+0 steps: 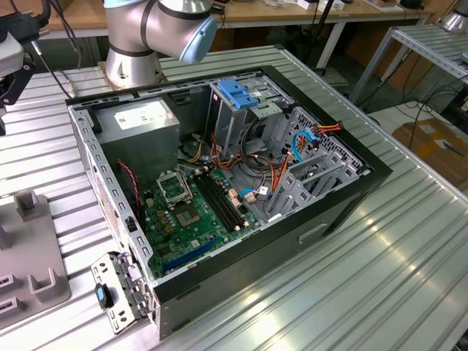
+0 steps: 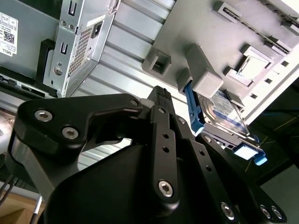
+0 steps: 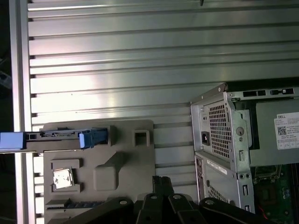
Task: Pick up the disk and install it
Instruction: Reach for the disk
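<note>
Slatted table (image 1: pixel 409 248) under computer case (image 1: pixel 292 248), grey fixture (image 1: pixel 22 248).

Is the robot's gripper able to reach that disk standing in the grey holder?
Probably yes. The disk stands on edge in the grey holder, outside the computer case, with nothing covering it. The gripper hangs close beside it.

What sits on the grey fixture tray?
The disk stands on edge in a slot of the tray; a small square chip lies in a recess. The gripper hides one edge.
</note>
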